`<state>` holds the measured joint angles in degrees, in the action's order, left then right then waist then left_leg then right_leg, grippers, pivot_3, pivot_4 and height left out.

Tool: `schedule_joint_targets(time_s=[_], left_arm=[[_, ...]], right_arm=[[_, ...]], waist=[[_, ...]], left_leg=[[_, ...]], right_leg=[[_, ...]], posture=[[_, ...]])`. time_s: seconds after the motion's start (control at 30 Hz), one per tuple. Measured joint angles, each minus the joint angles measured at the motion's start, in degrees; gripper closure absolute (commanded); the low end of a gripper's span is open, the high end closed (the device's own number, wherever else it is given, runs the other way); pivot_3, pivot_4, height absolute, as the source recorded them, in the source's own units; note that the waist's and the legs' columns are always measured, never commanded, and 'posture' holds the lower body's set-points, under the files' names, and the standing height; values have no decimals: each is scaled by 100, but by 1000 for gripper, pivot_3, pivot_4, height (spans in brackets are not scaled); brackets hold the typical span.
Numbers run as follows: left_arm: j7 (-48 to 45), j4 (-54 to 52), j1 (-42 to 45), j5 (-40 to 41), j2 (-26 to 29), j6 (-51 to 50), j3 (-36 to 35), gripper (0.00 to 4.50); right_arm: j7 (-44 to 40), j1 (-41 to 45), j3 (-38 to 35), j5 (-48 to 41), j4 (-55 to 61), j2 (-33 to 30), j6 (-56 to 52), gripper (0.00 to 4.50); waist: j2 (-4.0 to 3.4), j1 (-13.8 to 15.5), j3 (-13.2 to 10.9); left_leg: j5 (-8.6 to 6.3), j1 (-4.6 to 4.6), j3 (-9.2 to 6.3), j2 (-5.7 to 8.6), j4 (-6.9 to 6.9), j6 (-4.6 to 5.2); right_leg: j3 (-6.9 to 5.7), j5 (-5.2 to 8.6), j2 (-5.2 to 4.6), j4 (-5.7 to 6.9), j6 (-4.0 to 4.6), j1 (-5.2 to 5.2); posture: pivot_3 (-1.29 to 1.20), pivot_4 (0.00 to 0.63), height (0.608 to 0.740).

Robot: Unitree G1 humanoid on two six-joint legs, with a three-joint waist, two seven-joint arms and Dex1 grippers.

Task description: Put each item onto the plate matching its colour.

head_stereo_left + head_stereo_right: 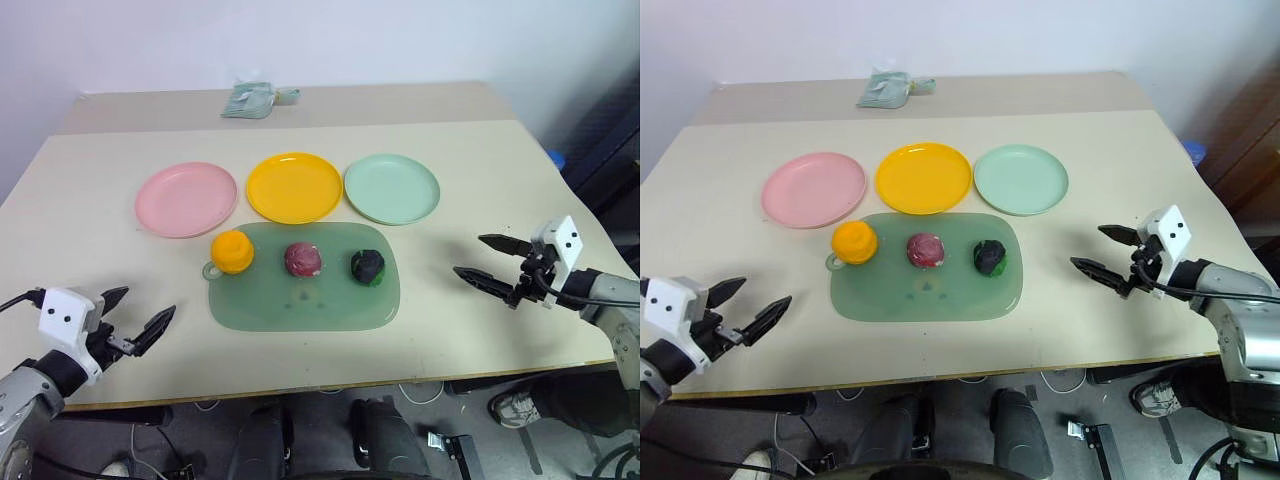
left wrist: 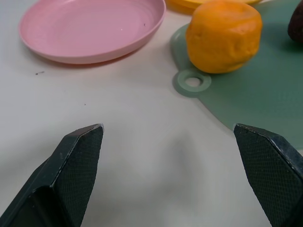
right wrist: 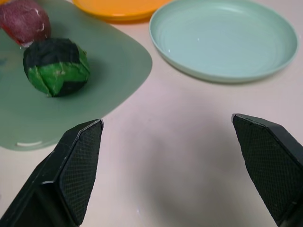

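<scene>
Three plates in a row toward the far edge of the tabletop (image 1: 90, 215): pink plate (image 1: 186, 198) nearest the left edge, yellow plate (image 1: 294, 187) in the middle, mint plate (image 1: 392, 188) toward the right. All three bare, nothing sorted yet.

Just on the near side of that row, a translucent green mat (image 1: 300, 295), its far edge close under the yellow and mint plates. On the mat, three balls in a line: orange ball (image 1: 232, 251) at the mat's left end beside its hanging loop, dark red ball (image 1: 303, 259) mid-mat, green-black ball (image 1: 368, 266) toward the mat's right end. Set apart from one another, probably so that each can be taken without nudging a neighbour. Same order as the plates only in part: orange sits nearer pink than yellow, dark red in front of yellow, green-black in front of mint.

Left gripper (image 1: 138, 320) near the front left corner of the tabletop, jaws spread wide, empty, aimed toward the orange ball and the pink plate. Right gripper (image 1: 491, 262) near the right edge, jaws likewise wide and empty, facing the green-black ball and the mint plate. Both well apart from any ball.

Likely a ready stance before the first pick, each arm facing its nearest ball.

Crumpled greenish wrapper (image 1: 252, 99) near the far edge, beyond the plates, no part of the sorting.
</scene>
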<state>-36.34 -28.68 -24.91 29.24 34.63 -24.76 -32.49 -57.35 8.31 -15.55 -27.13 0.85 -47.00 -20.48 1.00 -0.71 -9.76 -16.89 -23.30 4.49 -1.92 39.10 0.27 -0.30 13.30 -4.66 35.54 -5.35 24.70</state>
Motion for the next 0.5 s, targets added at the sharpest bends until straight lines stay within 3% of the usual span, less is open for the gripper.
schedule_joint_targets(time_s=[0.5], left_arm=[[186,-246,158,21,-159,-8,43,0]], right_arm=[[340,181,245,5,183,262,-28,66]], waist=[[0,4,0]], left_leg=[[0,0,0,2,1,0]], right_leg=[[0,0,2,0,-1,-2]], posture=[[0,150,740]])
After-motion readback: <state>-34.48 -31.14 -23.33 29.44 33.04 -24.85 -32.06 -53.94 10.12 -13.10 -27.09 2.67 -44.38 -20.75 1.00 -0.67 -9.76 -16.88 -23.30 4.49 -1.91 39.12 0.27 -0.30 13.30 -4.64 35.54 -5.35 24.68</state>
